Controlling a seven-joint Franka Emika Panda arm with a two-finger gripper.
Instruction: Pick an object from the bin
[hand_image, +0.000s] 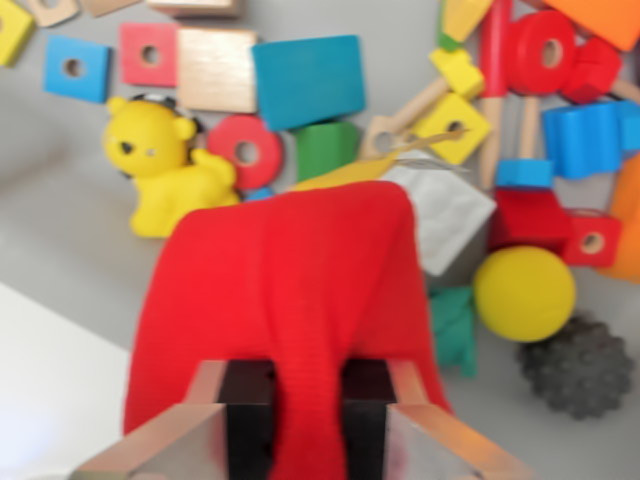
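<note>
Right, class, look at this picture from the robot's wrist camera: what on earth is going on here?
The robot's gripper has its fingers closed on a red cloth, which drapes down in front of the camera. Below it lies a grey bin full of toys: a yellow toy bear, a yellow ball, a dark spiky ball, a blue block and many other coloured wooden pieces. So the pick is made; the cloth appears lifted above the rest, though the blur makes the height hard to judge.

Light is bright, even and diffuse, with only faint shadows under the toys. The whole frame is soft; blur is strongest at the right edge and on the red cloth (290, 300) at lower centre. A white area at lower left is washed out.
</note>
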